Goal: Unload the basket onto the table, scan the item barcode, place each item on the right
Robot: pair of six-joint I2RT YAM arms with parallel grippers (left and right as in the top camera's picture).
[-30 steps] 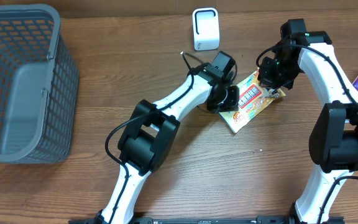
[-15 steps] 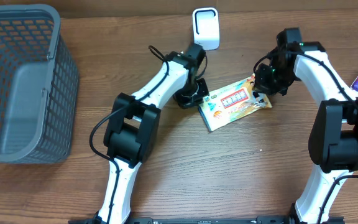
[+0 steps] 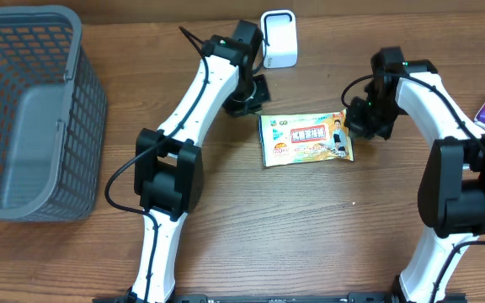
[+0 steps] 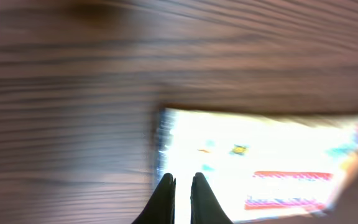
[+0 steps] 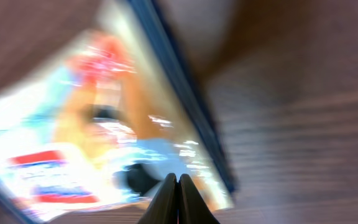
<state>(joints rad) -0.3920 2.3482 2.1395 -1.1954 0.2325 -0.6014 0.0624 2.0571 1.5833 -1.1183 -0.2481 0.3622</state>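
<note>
Well, we had left gripper (image 4: 182, 180) and right gripper (image 5: 178, 179) shut, empty; colourful foil snack packet (image 3: 306, 139) lay seemingly unscanned near white boxy scanner (image 3: 278, 38).

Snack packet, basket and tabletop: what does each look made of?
Snack packet: seemingly thin plastic film, glossy, brightly printed, with glare in the wrist views. Basket: grey moulded plastic by the look, matte, with grid-perforated walls. Tabletop: brown wood grain, low sheen; solid wood or laminate cannot be told.
</note>
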